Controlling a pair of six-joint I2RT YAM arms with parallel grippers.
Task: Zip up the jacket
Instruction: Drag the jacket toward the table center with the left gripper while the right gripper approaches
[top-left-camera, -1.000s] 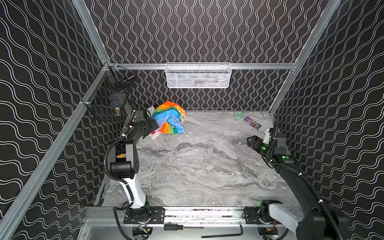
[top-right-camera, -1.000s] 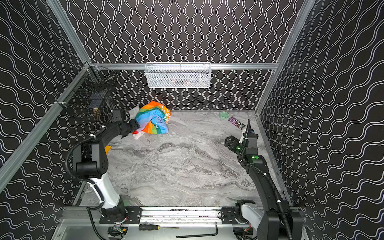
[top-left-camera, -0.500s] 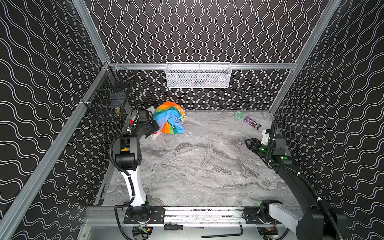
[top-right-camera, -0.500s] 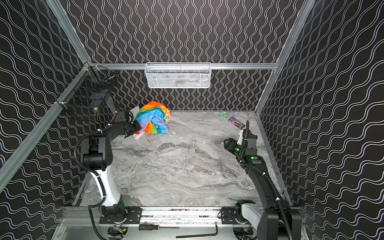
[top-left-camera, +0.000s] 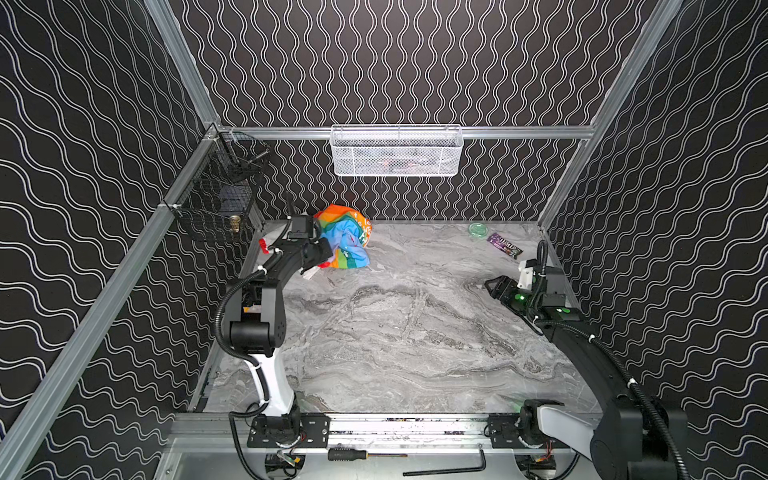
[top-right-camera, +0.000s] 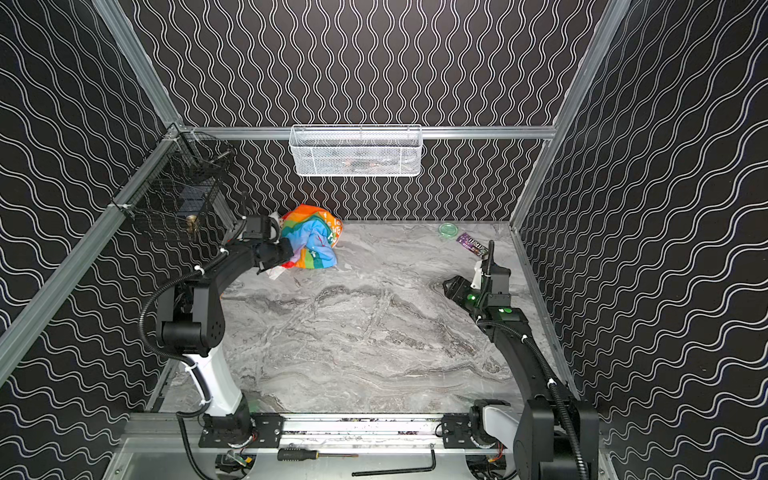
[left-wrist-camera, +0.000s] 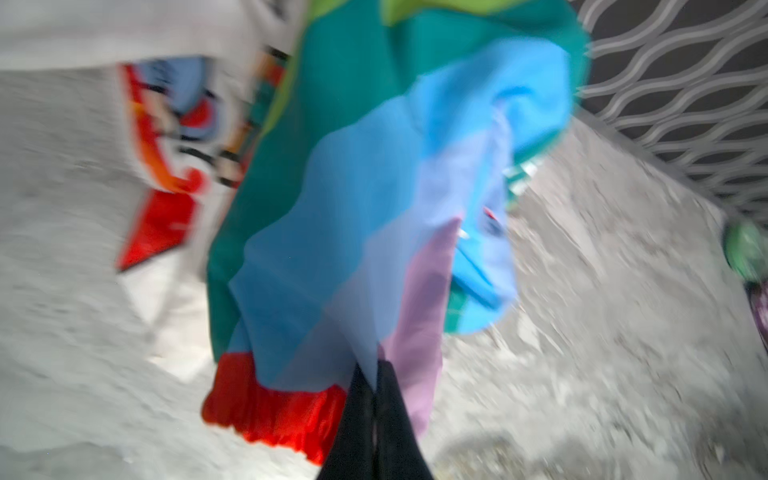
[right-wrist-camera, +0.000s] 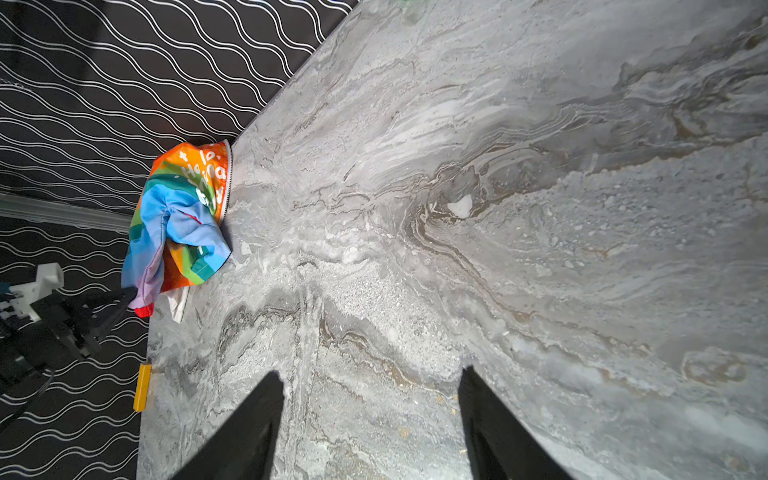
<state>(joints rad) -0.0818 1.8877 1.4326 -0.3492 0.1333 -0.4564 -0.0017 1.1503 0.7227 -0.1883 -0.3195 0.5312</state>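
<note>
The jacket lies crumpled in rainbow stripes at the table's back left, against the rear wall. My left gripper is at its left edge. In the left wrist view its jaws are shut on a fold of pale blue and lilac fabric of the jacket, beside a red hem; that view is blurred. In the right wrist view the jacket shows white lettering and a zipper edge, with the left gripper pinching its corner. My right gripper hangs open and empty over bare table at the right.
A white mesh basket hangs on the rear wall, a black wire basket on the left wall. A green lid and a purple wrapper lie back right. A screwdriver and a hex key rest on the front rail.
The left gripper went from open to shut on the jacket's fabric, and its arm's elbow swung right. The right gripper drifted a little left and toward the front.
</note>
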